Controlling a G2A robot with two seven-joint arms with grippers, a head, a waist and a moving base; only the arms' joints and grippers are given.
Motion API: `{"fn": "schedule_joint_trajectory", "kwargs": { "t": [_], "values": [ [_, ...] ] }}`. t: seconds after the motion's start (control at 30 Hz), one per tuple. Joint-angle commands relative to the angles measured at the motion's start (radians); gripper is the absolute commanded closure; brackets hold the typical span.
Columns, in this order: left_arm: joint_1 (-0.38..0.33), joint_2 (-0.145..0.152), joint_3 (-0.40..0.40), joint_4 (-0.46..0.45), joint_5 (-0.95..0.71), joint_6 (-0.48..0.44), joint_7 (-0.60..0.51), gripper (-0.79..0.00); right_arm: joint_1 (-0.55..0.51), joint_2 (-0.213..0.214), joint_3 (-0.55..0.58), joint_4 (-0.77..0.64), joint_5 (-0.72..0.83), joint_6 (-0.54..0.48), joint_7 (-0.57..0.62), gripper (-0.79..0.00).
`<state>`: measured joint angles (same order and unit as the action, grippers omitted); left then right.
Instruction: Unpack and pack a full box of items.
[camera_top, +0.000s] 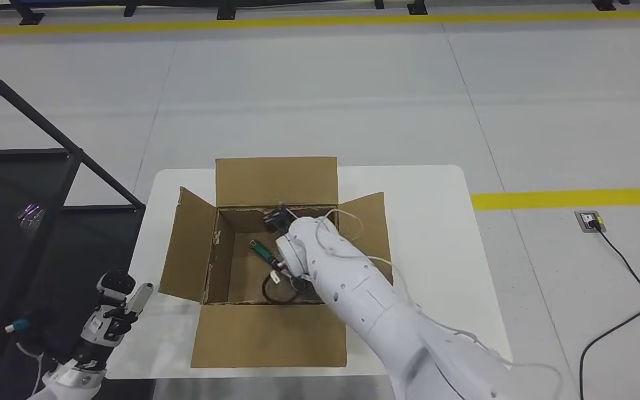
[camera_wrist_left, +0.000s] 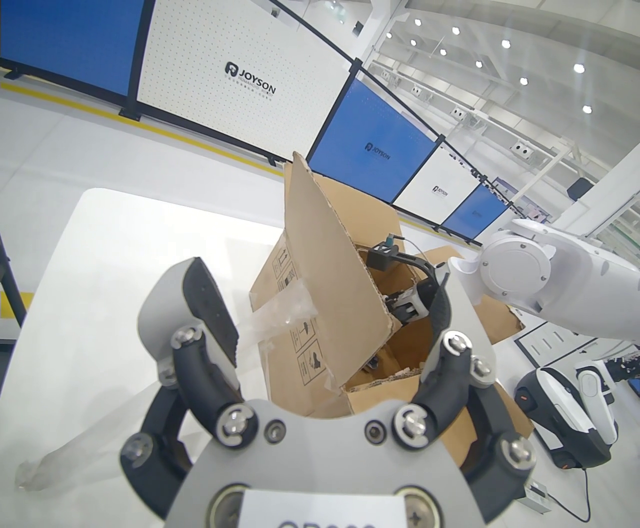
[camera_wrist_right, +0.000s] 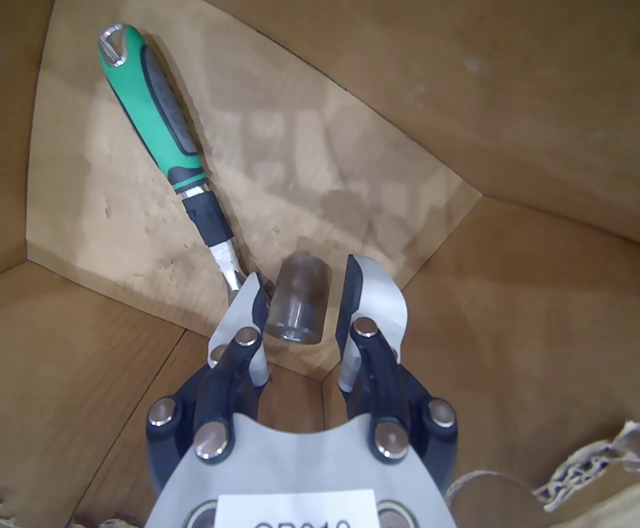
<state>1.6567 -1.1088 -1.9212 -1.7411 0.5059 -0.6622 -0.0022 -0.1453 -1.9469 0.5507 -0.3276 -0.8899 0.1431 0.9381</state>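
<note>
Inside the cardboard box (camera_top: 268, 345), my right claw (camera_wrist_right: 306, 272) hangs with its jaws parted around a dark metal socket (camera_wrist_right: 299, 305). A clear gap shows on one side. On the other I cannot tell whether the pad touches it, so I would not call it gripped.

Just beyond the socket, a green-handled ratchet wrench (camera_wrist_right: 160, 115) lies flat on the box's brown floor, its head towards my claw.

My left claw (camera_wrist_left: 320, 285) sits outside the box, off its left flap, fingers spread wide and holding nothing. A scrap of clear plastic (camera_wrist_left: 50, 465) lies on the table near that claw, and a strip of clear tape (camera_wrist_left: 285, 310) hangs from the box's side wall.

The box stands in the middle of a white table (camera_top: 430, 220) with rounded corners. Around it is pale grey floor (camera_top: 300, 80) crossed by yellow lines (camera_top: 540, 198), with a black frame (camera_top: 60, 160) to the box's left. Behind the box runs a wall of blue and white panels (camera_wrist_left: 225, 65), and past its right side another white robot (camera_wrist_left: 575, 415) stands on the floor.

Count: one box with four flaps folded outward, one wrench, one socket, two yellow lines.
</note>
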Motion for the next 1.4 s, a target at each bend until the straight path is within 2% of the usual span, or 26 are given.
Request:
{"fn": "schedule_joint_trajectory", "kwargs": {
  "t": [0.0,0.23,0.4,0.5,0.6,0.7,0.8,0.87,0.9,0.93,1.23,1.37],
  "values": [
    [0.0,-0.001,0.001,-0.003,-0.009,0.007,0.006,-0.785,0.004,-0.003,0.005,-0.005,0.003,-0.004,-0.015,-0.345],
    [-0.007,-0.005,0.009,-0.019,-0.023,0.037,0.003,-0.785,-0.002,0.012,0.039,-0.11,-0.004,-0.008,-0.11,-0.345],
    [-0.009,-0.006,0.02,-0.038,-0.005,0.033,-0.009,-0.785,-0.076,0.073,0.1,-0.328,-0.054,0.024,-0.164,-0.351],
    [-0.009,-0.006,0.028,-0.051,0.011,0.03,-0.013,-0.785,-0.207,0.146,0.179,-0.609,-0.155,0.067,-0.157,-0.351],
    [-0.009,-0.007,0.036,-0.063,0.03,0.026,-0.019,-0.785,-0.452,0.237,0.306,-1.045,-0.33,0.064,-0.066,-0.336],
    [-0.012,-0.008,0.047,-0.073,0.044,0.034,-0.021,-0.785,-0.714,0.303,0.424,-1.433,-0.466,-0.04,0.039,-0.348],
    [-0.014,-0.009,0.055,-0.082,0.055,0.038,-0.023,-0.785,-0.872,0.332,0.488,-1.617,-0.505,-0.128,0.041,-0.357],
    [-0.015,-0.009,0.06,-0.089,0.065,0.041,-0.027,-0.785,-0.932,0.341,0.515,-1.676,-0.51,-0.157,0.009,-0.372],
    [-0.016,-0.009,0.063,-0.092,0.071,0.043,-0.03,-0.785,-0.955,0.345,0.526,-1.696,-0.512,-0.164,-0.003,-0.763],
    [-0.017,-0.009,0.066,-0.094,0.075,0.047,-0.031,-0.785,-0.974,0.348,0.536,-1.713,-0.522,-0.166,-0.012,-0.785],
    [-0.019,-0.01,0.105,-0.141,0.135,0.054,-0.063,-0.785,-0.986,0.35,0.55,-1.704,-0.517,-0.162,-0.038,-0.785],
    [-0.042,-0.009,0.148,-0.155,0.178,0.069,-0.118,-0.785,-1.041,0.357,0.662,-1.76,-0.352,-0.172,-0.101,-0.785]
  ]
}}
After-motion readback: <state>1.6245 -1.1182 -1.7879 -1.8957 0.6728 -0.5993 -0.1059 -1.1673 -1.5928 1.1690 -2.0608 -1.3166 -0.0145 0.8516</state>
